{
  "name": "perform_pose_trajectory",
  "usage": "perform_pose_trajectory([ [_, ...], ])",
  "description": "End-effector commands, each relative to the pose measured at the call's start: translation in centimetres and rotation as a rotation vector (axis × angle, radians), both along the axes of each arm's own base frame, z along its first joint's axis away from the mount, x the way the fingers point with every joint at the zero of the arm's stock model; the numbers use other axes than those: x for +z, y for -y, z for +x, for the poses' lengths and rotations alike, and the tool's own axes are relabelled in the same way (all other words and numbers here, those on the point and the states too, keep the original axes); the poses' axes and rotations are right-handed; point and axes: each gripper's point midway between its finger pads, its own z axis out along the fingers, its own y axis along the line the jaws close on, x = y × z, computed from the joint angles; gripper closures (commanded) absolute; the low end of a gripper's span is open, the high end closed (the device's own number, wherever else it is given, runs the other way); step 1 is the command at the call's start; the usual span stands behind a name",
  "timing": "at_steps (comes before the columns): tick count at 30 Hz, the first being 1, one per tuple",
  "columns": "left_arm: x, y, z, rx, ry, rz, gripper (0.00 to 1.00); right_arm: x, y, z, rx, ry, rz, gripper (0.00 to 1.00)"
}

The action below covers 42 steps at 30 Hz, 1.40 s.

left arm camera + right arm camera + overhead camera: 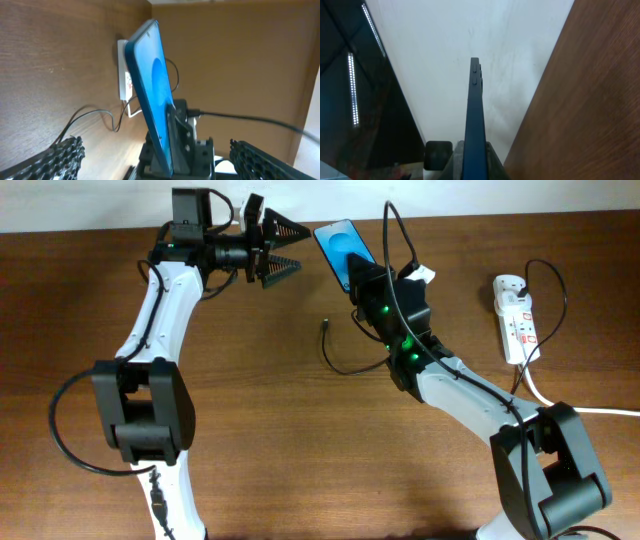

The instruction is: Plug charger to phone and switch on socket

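Note:
My right gripper (362, 280) is shut on the phone (343, 248) and holds it raised and tilted above the table's far edge, blue screen showing. In the right wrist view the phone (475, 115) stands edge-on between the jaws (475, 162). My left gripper (283, 250) is open and empty, just left of the phone and pointing at it. In the left wrist view the phone (151, 90) stands between its spread fingers (160, 162). The charger tip (327, 325) lies on the table below the phone, its thin cable curving toward my right arm. The socket (514, 315) lies at the far right.
The socket's thick white cord (575, 408) runs off the right edge. A wall stands right behind the table's far edge (480, 210). In the left wrist view the socket (123, 70) and a thin black cable (90, 112) show behind the phone.

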Motion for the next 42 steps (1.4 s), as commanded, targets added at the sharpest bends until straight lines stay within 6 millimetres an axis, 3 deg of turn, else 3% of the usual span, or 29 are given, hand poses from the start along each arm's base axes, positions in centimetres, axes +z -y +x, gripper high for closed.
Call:
perform_pose_trajectory([
  [1, 0.6, 0.6, 1.5, 0.093, -0.090, 0.005, 0.00, 3.3, -1.7, -0.1, 0.013, 0.077, 0.034, 0.96],
  [5, 2.4, 2.8, 1.9, 0.086, -0.058, -0.041, 0.12, 4.1, -2.3, -0.3, 0.023, 0.093, 0.042, 0.96],
  [7, 2.5, 3.7, 1.6, 0.072, -0.066, -0.044, 0.31, 4.5, -2.4, -0.2, 0.024, 0.101, 0.046, 0.96],
  [9, 2.5, 4.4, 1.2, 0.058, -0.067, -0.044, 0.41, 4.8, -2.6, -0.2, 0.026, 0.106, 0.049, 0.96],
  [15, 2.4, 7.2, -0.2, 0.004, -0.072, -0.041, 0.50, 5.2, -2.8, -0.2, 0.030, 0.114, 0.053, 0.96],
  [23, 2.2, 7.1, 0.2, 0.030, -0.072, -0.028, 0.71, 5.2, -2.8, -0.2, 0.030, 0.113, 0.053, 0.96],
  [29, 1.5, 6.6, 1.5, 0.129, -0.136, -0.008, 0.76, 5.2, -2.8, -0.2, 0.030, 0.113, 0.053, 0.96],
  [36, 1.5, 6.5, 1.7, 0.141, -0.141, -0.005, 0.82, 5.2, -2.4, -0.1, 0.011, 0.113, 0.057, 0.96],
  [42, 1.5, 6.5, 1.7, 0.142, -0.140, -0.005, 1.00, 5.3, -2.4, 0.0, 0.009, 0.108, 0.082, 0.96],
])
